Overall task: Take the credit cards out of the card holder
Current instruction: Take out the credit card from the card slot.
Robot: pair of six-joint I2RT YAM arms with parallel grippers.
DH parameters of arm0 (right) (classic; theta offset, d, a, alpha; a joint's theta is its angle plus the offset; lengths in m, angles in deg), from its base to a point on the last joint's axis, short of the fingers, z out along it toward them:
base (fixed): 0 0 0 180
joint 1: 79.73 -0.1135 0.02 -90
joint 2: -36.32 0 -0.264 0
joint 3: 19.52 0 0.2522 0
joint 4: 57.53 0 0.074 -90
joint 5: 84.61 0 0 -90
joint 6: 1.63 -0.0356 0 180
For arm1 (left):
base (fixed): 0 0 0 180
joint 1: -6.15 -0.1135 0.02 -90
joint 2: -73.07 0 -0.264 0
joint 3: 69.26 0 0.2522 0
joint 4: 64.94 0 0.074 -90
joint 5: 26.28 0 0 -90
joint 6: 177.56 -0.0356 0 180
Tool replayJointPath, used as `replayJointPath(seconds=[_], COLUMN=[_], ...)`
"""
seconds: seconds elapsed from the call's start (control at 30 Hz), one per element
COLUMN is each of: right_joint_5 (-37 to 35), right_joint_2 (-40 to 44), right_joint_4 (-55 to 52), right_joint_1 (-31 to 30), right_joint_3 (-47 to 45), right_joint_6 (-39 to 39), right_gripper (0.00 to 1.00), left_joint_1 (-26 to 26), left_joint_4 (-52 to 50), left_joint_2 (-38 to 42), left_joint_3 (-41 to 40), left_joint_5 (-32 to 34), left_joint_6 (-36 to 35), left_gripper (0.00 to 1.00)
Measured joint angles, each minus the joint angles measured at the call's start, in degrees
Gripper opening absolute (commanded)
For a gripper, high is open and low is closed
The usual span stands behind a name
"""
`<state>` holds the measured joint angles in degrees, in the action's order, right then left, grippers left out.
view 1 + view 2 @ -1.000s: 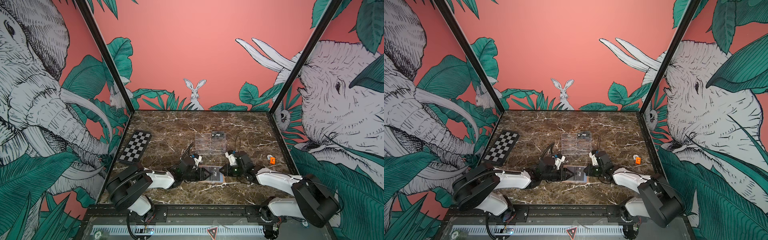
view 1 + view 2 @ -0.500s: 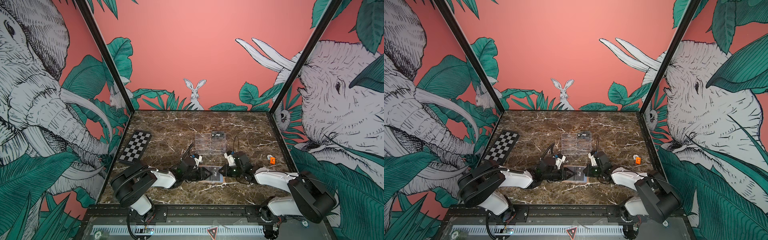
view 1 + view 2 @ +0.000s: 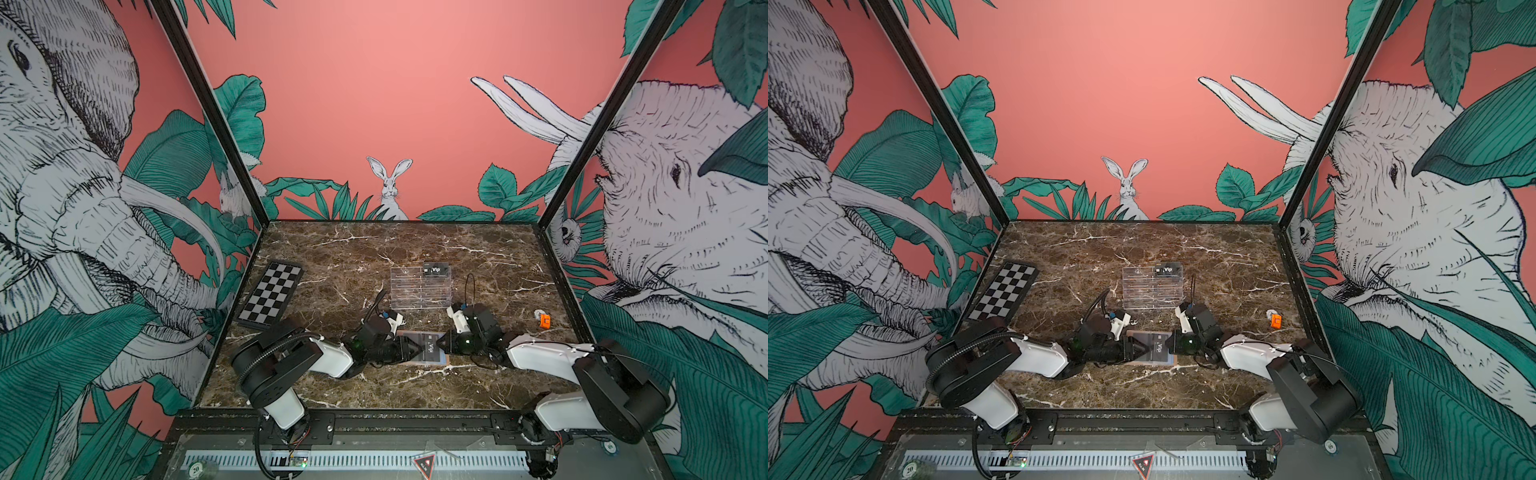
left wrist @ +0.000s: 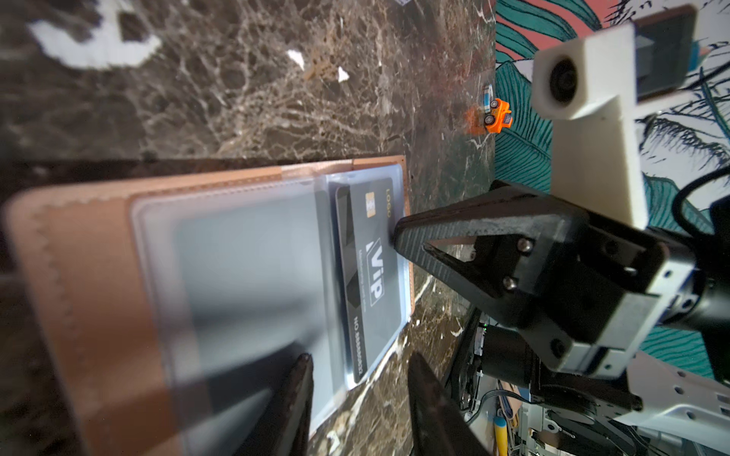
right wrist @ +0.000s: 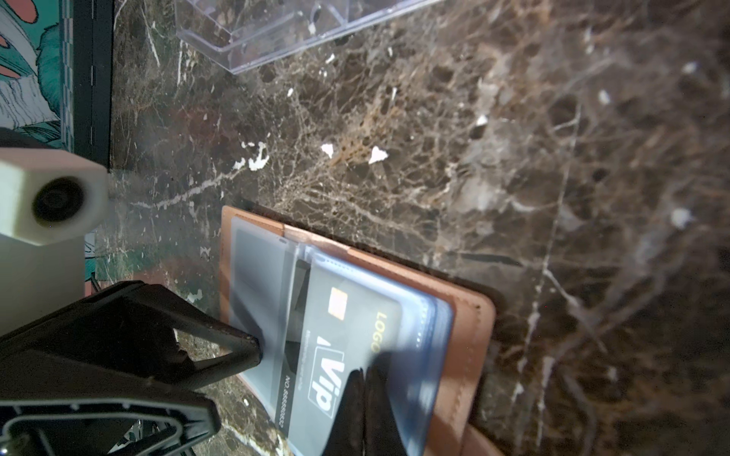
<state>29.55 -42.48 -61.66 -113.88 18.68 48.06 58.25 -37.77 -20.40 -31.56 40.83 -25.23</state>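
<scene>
Well, the marble table point(image 3: 353, 257) fills the lower middle of both top views, with the chequered board point(image 3: 272, 297) at its left edge and the clear acrylic stand point(image 3: 419, 289) near the centre. Just below the stand lies the card holder point(image 3: 409, 336), spread open and flat with its clear sleeves facing up. My two arms meet over it from either side.

My left gripper point(image 4: 361, 379) enters at the bottom of the left wrist frame with its jaws partly apart. One finger point(image 4: 300, 379) lies over the sleeve's edge, the other is off over the table, and bare marble shows between them.

My right gripper point(image 5: 361, 381) is pinched tight, its tip resting on the sleeve beside the white "Vip" lettering. One of the credit cards point(image 5: 343, 339) sits inside that sleeve, towards the lower middle of the right wrist frame. A second credit card point(image 3: 435, 269) stands on the stand's top tier.

Far right on the marble sits a small orange toy car point(image 3: 544, 321).
</scene>
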Motion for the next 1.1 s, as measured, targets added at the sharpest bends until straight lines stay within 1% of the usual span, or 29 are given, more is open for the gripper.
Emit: replayJointPath(seconds=[0.2, 0.57, 0.93, 1.1], right_joint_5=[-0.26, -1.2, -0.98, -1.03], right_joint_2=[0.26, 3.63, 0.13, -0.35], right_joint_4=[-0.35, -3.93, -1.2, -0.37], right_joint_1=[-0.13, -0.35, -1.77, -2.21], right_joint_3=[0.0, 0.04, 0.28, 0.33], right_joint_6=[0.0, 0.07, 0.0, 0.0], right_gripper=[0.04, 0.04, 0.03, 0.03], left_joint_1=[0.22, 0.26, 0.26, 0.26], left_joint_4=[1.46, 1.49, 1.46, 2.23], left_joint_2=[-0.33, -0.33, -0.33, -1.03], left_joint_3=[-0.52, -0.55, -0.55, -0.55], left_joint_5=[0.2, 0.42, 0.81, 0.9], left_joint_6=[0.68, 1.09, 1.14, 1.36], left_gripper=[0.4, 0.39, 0.36, 0.32])
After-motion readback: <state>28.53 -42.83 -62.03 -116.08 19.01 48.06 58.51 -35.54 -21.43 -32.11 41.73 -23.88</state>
